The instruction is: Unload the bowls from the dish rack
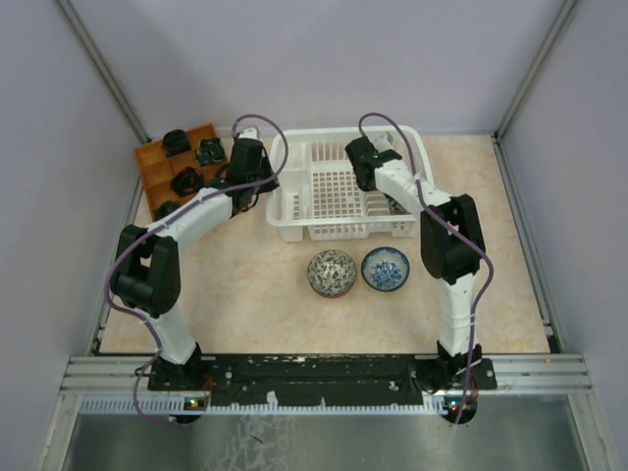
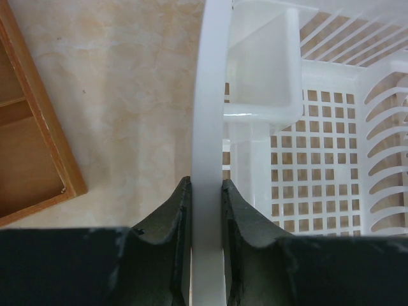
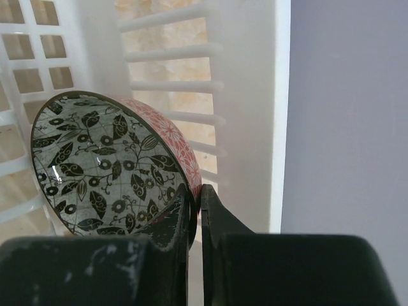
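The white dish rack [image 1: 339, 191] stands at the back middle of the table. My left gripper [image 2: 206, 185] is shut on its left rim [image 2: 213, 95], one finger on each side; the top view shows that gripper [image 1: 257, 182] at the rack's left edge. Inside the rack, my right gripper [image 3: 196, 191] is shut on the rim of a tilted bowl [image 3: 108, 166], red-orange outside with black leaves on white inside, close to the slotted side wall [image 3: 172, 83]. From above, the right gripper [image 1: 368, 165] partly hides that bowl. On the table in front stand a grey-and-white bowl [image 1: 332, 273] and a blue-speckled bowl [image 1: 386, 269].
An orange-brown compartment tray [image 1: 182, 167] with small dark items sits left of the rack, and its corner [image 2: 38, 159] lies near the left gripper. Pale walls close in the table on the left, back and right.
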`<state>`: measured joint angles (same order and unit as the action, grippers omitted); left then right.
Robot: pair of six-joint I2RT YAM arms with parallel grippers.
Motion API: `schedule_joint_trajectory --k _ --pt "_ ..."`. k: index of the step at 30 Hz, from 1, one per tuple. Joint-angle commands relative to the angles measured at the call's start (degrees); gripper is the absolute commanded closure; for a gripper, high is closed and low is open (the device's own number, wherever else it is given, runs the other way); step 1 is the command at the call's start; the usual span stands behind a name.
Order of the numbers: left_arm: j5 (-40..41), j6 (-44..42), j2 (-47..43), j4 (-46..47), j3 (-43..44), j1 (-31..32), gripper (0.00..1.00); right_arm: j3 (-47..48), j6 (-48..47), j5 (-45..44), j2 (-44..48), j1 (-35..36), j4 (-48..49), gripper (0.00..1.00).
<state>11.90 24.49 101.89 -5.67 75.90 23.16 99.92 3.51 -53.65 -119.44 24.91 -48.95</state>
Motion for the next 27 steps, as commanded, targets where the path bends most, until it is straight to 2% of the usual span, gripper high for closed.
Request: schedule_joint_trajectory --k 1,8,14,20,27 --pt "-0.7 -0.3 -0.2 -1.2 -1.2 -0.3 1.00 3.0 1.1 -3.1 -0.3 0.1 -0.5 1.00" --pt "-0.9 -0.1 -0.2 -1.2 -1.5 -0.2 1.00 4.6 -0.7 -8.7 0.8 1.2 0.2 1.00" --pt "-0.8 -0.1 -0.3 -1.2 -1.6 -0.2 1.00 3.0 -4.9 -10.8 5.1 3.3 6.6 1.00" --pt "-0.7 -0.2 -0.2 -1.2 -1.8 -0.3 1.00 4.6 -5.7 -10.6 6.7 4.2 7.9 1.00" --pt "-0.5 -0.3 0.1 -1.5 -1.5 -0.3 0.85 5.5 -3.8 -5.5 9.8 4.2 9.5 1.00"
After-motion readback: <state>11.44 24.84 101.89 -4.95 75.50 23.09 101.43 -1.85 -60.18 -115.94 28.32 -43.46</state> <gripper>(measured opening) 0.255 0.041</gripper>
